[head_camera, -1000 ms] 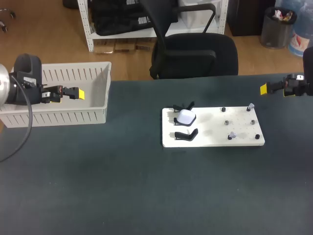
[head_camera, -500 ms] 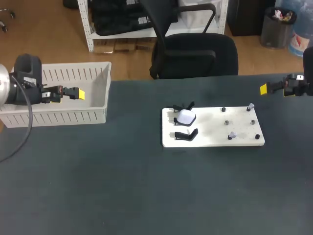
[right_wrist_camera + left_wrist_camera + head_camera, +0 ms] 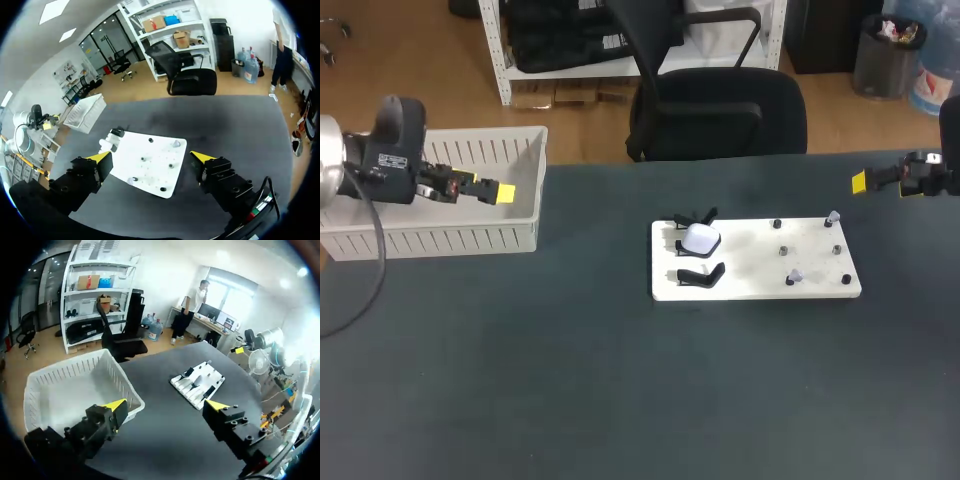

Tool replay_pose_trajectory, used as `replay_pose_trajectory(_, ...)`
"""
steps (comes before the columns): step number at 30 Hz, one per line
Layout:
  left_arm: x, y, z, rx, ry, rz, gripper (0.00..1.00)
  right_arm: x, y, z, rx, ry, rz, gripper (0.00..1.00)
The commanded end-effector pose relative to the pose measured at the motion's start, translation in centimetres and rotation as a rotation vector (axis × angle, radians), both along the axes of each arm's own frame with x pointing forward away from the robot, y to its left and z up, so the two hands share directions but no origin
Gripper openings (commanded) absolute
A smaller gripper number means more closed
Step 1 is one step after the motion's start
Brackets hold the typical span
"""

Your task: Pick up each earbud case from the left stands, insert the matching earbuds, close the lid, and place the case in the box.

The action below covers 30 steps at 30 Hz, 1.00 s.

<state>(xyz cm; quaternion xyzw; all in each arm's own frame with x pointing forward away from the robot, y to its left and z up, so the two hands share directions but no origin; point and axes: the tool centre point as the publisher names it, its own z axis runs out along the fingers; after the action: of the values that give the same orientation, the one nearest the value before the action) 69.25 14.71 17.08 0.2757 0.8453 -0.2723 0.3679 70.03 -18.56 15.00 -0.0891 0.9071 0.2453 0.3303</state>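
The left gripper [image 3: 166, 407] hangs with its jaws wide apart and nothing between them; in the head view it sits over the right end of the white slatted box [image 3: 470, 236], and in the left wrist view that box lies under and just ahead of one finger, with nothing in the part that shows. Well ahead of these open jaws, out on the dark table [image 3: 570, 380], lies a white board [image 3: 760, 284]. On the end of the board nearer the left gripper, a white earbud case [image 3: 701, 239] rests with its lid open among black stands [image 3: 699, 275], one stand in front of it bare. On the board's other end, nearer the right gripper [image 3: 150, 157], small dark pegs stand in rows, and two pale earbuds [image 3: 832, 216] sit on pegs there, well apart from the case. The right gripper hovers past the board's far end, jaws likewise spread wide and holding nothing; in the right wrist view the board lies ahead of and between its fingers, and the case sits at the corner just ahead of one finger
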Motion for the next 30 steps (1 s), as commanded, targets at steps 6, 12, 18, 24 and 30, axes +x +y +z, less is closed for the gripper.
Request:
replay_pose_trajectory(6, -0.8, -0.9, 0.4, -0.170, -0.401, -0.607, 1.00, 0.0, 0.0, 0.0, -0.001, 0.000, -0.001, 1.00)
replay_pose_trajectory(12, -0.8, -0.9, 0.4, -0.170, -0.401, -0.607, 1.00, 0.0, 0.0, 0.0, -0.001, 0.000, -0.001, 1.00)
replay_pose_trajectory(18, -0.8, -0.9, 0.4, -0.170, -0.401, -0.607, 1.00, 0.0, 0.0, 0.0, -0.001, 0.000, -0.001, 1.00)
replay_pose_trajectory(24, -1.8, -6.2, -1.6, -0.080, -0.355, -0.582, 1.00, 0.0, 0.0, 0.0, -0.001, 0.000, -0.001, 1.00)
replay_pose_trajectory(30, -1.4, -10.2, -3.4, -0.004, -0.341, -0.605, 1.00, 0.0, 0.0, 0.0, -0.001, 0.000, -0.001, 1.00)
